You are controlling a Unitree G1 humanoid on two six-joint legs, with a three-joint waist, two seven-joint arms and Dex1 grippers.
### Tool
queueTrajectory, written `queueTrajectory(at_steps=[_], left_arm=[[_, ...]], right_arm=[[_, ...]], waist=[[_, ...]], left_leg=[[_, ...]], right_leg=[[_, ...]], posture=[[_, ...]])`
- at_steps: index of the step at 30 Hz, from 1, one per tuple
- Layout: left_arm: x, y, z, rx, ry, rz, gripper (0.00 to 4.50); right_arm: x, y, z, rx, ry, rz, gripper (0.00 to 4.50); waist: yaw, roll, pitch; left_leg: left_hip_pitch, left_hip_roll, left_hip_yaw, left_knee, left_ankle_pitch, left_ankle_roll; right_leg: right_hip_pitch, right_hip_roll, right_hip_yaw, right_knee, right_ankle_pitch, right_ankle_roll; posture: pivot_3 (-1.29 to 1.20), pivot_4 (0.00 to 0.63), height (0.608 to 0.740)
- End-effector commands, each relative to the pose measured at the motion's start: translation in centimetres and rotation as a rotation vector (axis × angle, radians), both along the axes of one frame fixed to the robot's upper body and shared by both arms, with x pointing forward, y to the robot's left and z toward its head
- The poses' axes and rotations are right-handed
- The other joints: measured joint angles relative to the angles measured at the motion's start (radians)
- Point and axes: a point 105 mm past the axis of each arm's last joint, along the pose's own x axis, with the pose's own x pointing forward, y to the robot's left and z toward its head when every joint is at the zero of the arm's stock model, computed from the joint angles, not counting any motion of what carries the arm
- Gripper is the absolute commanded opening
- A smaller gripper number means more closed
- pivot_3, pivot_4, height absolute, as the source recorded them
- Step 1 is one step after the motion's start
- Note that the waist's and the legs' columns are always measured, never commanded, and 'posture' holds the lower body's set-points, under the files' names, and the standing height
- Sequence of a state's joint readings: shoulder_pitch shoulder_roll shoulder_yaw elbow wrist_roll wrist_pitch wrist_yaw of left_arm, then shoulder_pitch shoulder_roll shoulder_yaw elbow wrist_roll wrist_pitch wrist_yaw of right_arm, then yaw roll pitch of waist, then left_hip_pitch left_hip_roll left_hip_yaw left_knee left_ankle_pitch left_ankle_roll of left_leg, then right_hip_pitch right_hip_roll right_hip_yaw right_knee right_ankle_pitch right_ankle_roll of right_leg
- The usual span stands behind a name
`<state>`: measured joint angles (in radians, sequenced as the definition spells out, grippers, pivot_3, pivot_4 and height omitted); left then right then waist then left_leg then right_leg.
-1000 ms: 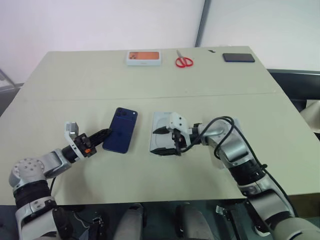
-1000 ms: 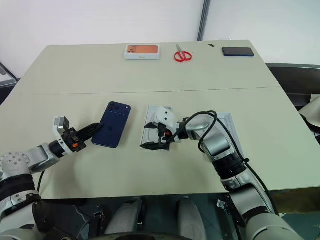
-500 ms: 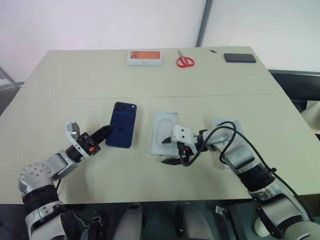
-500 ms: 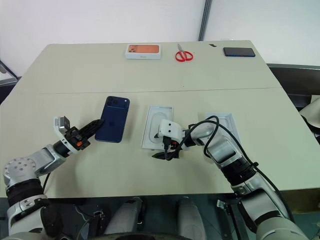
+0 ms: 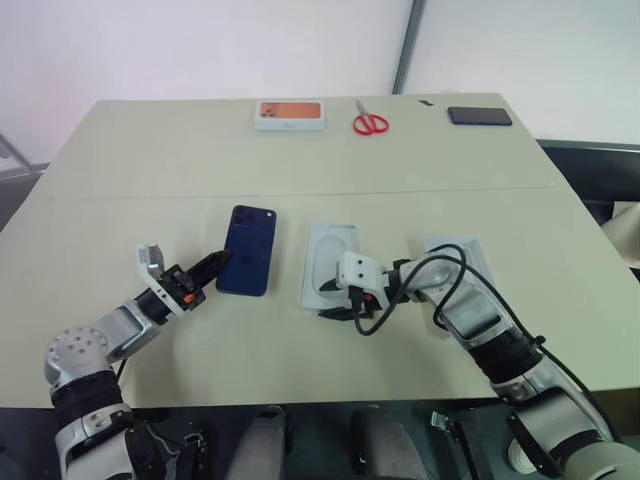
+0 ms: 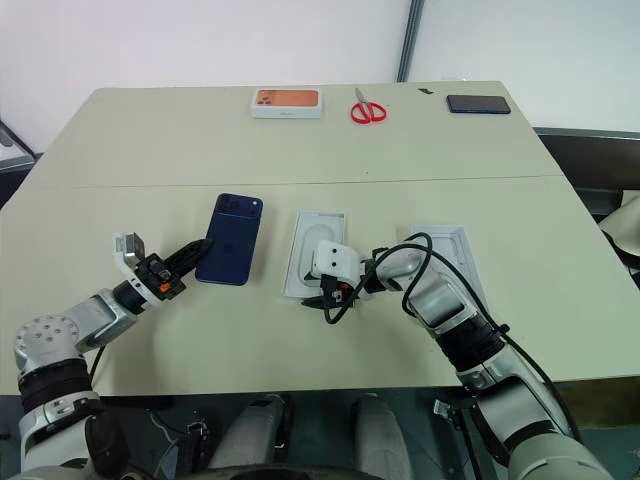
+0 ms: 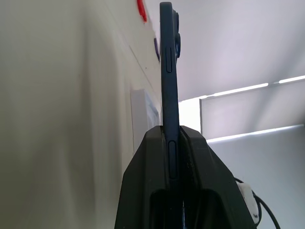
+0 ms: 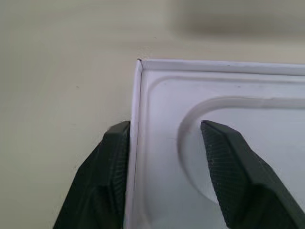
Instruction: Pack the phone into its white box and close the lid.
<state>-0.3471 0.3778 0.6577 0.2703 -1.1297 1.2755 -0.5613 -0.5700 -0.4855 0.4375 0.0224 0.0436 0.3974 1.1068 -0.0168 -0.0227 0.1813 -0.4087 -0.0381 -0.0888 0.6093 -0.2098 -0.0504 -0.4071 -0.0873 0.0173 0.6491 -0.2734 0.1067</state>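
- The left pincer (image 5: 212,266) is clamping the left edge of the phone (image 5: 247,263), which is sitting just left of the white box (image 5: 328,262).
- The white box is lying open on the table (image 5: 300,170), showing a moulded oval recess.
- The right pincer (image 8: 164,162) is straddling the box's near corner wall, one finger (image 8: 110,167) outside and one inside, jaws parted.
- The lid (image 5: 455,250) is lying right of the white box, holding nothing visible.
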Motion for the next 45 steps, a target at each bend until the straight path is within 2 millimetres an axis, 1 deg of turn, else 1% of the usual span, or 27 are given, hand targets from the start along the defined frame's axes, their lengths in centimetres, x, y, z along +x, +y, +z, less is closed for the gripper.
queueTrajectory(at_steps=[1, 4, 6, 7, 15, 19, 24, 26, 29, 31, 33, 34, 35, 36, 37, 39, 42, 45], left_arm=[[-0.1, -0.1, 1.7, -0.020, -0.077, -0.009, 0.00], [0.0, -0.1, 1.7, -0.017, -0.077, -0.005, 0.00], [0.0, -0.1, 1.7, -0.017, -0.078, -0.006, 0.00], [0.0, -0.2, 1.8, -0.016, -0.078, -0.008, 0.00], [0.1, -0.2, 2.3, -0.024, -0.088, -0.011, 0.00], [0.3, -0.3, 2.7, -0.032, -0.095, -0.006, 0.00], [0.4, -0.9, 3.2, -0.033, -0.113, -0.017, 0.00], [0.4, -1.3, 3.3, -0.043, -0.114, -0.022, 0.00], [0.3, -1.9, 3.3, -0.039, -0.113, -0.032, 0.00], [0.3, -2.1, 3.3, -0.041, -0.109, -0.036, 0.00], [0.2, -2.3, 3.2, -0.037, -0.106, -0.038, 0.00], [0.2, -2.5, 3.1, -0.035, -0.104, -0.039, 0.00], [0.2, -2.6, 3.1, -0.036, -0.103, -0.040, 0.00], [0.1, -2.7, 3.1, -0.038, -0.101, -0.040, 0.00], [-0.1, -2.9, 2.9, -0.040, -0.096, -0.044, 0.00], [-0.3, -3.2, 2.7, -0.042, -0.090, -0.048, 0.00], [-0.7, -4.0, 2.5, -0.048, -0.083, -0.057, 0.00], [-1.0, -4.9, 2.4, -0.057, -0.078, -0.069, 0.00]], right_arm=[[0.0, 0.2, 0.1, 0.003, -0.003, 0.008, 2.70], [0.0, 0.2, 0.1, 0.004, 0.005, 0.009, 2.70], [0.0, 0.1, -0.1, 0.000, 0.001, 0.005, 2.12], [0.0, 0.1, -0.2, -0.011, -0.006, 0.008, 1.90], [0.0, 0.4, -0.2, 0.008, -0.006, 0.006, 1.90], [-1.2, 1.7, 0.0, 0.048, 0.010, 0.073, 1.90], [-2.7, 3.2, 0.2, 0.099, 0.026, 0.143, 1.90], [-2.6, 3.7, 0.3, 0.116, 0.027, 0.129, 1.90], [-2.0, 3.9, 0.0, 0.098, 0.003, 0.109, 1.90], [-1.8, 4.0, 0.4, 0.126, 0.044, 0.089, 1.90], [-1.6, 4.1, 0.8, 0.142, 0.039, 0.078, 2.42], [-1.7, 4.2, 1.0, 0.148, 0.046, 0.082, 2.75], [-1.9, 4.1, 1.1, 0.148, 0.046, 0.094, 3.20], [-2.1, 4.1, 1.3, 0.146, 0.044, 0.103, 3.75], [-2.1, 3.8, 1.5, 0.131, 0.017, 0.114, 4.19], [-2.2, 3.5, 1.7, 0.112, -0.016, 0.122, 4.19], [-2.0, 2.2, 3.4, 0.136, -0.004, 0.102, 4.19], [-1.9, 0.2, 3.9, 0.112, -0.016, 0.090, 4.19]], waist=[[0.000, 0.000, 0.000], [0.000, 0.000, 0.000], [0.000, 0.000, 0.000], [0.000, 0.000, 0.000], [0.000, 0.000, 0.000], [-0.001, 0.000, 0.000], [-0.001, 0.000, 0.000], [-0.001, 0.000, 0.000], [0.000, 0.000, 0.000], [0.000, 0.000, 0.000], [-0.001, 0.000, 0.000], [0.000, 0.000, 0.000], [0.001, 0.000, 0.000], [0.001, 0.000, 0.000], [0.001, 0.000, 0.000], [0.001, 0.000, 0.000], [0.003, 0.000, 0.000], [0.004, -0.001, 0.000]], left_leg=[[0.000, 0.000, 0.000, 0.000, 0.000, 0.000], [0.000, 0.000, 0.000, 0.000, 0.000, 0.000], [0.000, 0.000, 0.000, 0.000, 0.000, 0.000], [0.000, 0.000, 0.000, 0.000, 0.000, 0.000], [0.000, 0.000, 0.000, 0.001, 0.000, 0.000], [0.000, 0.000, 0.000, 0.001, 0.000, 0.000], [0.000, 0.000, 0.000, 0.001, 0.000, 0.000], [0.000, 0.000, -0.001, 0.001, 0.000, 0.000], [0.000, 0.000, -0.001, 0.001, 0.000, 0.000], [0.000, 0.000, -0.001, 0.001, 0.000, 0.000], [0.000, 0.000, -0.001, 0.001, 0.000, 0.000], [0.000, 0.000, -0.001, 0.001, 0.000, 0.000], [0.000, 0.000, -0.001, 0.001, 0.000, 0.000], [0.000, 0.000, -0.001, 0.001, 0.000, 0.000], [0.000, 0.000, -0.001, 0.001, 0.000, 0.000], [0.000, 0.000, -0.001, 0.001, 0.000, 0.000], [0.000, 0.000, -0.001, 0.001, 0.000, 0.000], [0.000, 0.000, -0.001, 0.002, 0.000, 0.001]], right_leg=[[0.000, 0.000, 0.000, 0.000, 0.000, 0.000], [0.000, 0.000, 0.000, 0.000, 0.000, 0.000], [0.000, 0.000, 0.000, 0.000, 0.000, 0.000], [0.000, 0.000, 0.000, 0.000, 0.000, 0.000], [0.000, 0.000, 0.000, 0.000, 0.000, 0.000], [0.000, 0.000, 0.000, 0.000, 0.000, 0.000], [0.000, 0.000, 0.000, 0.000, 0.000, 0.000], [0.000, 0.000, 0.000, 0.000, 0.000, 0.000], [0.000, 0.000, 0.000, 0.000, 0.000, 0.000], [0.000, 0.000, 0.000, 0.000, 0.000, 0.000], [0.000, 0.000, 0.000, 0.000, 0.000, 0.000], [0.000, 0.000, 0.000, 0.000, 0.000, 0.000], [0.000, 0.000, 0.000, 0.000, 0.000, 0.000], [0.000, 0.000, 0.000, 0.000, 0.000, 0.000], [0.000, 0.000, 0.000, 0.000, 0.000, 0.000], [0.001, 0.000, 0.000, 0.000, 0.000, 0.000], [0.001, 0.000, 0.000, 0.000, 0.000, 0.000], [0.001, 0.000, 0.000, 0.000, 0.000, 0.000]], posture=[[0.00, 0.150, 0.740], [0.00, 0.150, 0.740], [0.00, 0.150, 0.740], [0.00, 0.150, 0.740], [0.00, 0.150, 0.740], [0.00, 0.150, 0.740], [0.00, 0.150, 0.740], [0.00, 0.150, 0.740], [0.00, 0.150, 0.740], [0.00, 0.150, 0.740], [0.00, 0.150, 0.740], [0.00, 0.150, 0.740], [0.00, 0.150, 0.740], [0.00, 0.150, 0.740], [0.00, 0.150, 0.740], [0.00, 0.150, 0.740], [0.00, 0.150, 0.740], [0.00, 0.150, 0.740]])
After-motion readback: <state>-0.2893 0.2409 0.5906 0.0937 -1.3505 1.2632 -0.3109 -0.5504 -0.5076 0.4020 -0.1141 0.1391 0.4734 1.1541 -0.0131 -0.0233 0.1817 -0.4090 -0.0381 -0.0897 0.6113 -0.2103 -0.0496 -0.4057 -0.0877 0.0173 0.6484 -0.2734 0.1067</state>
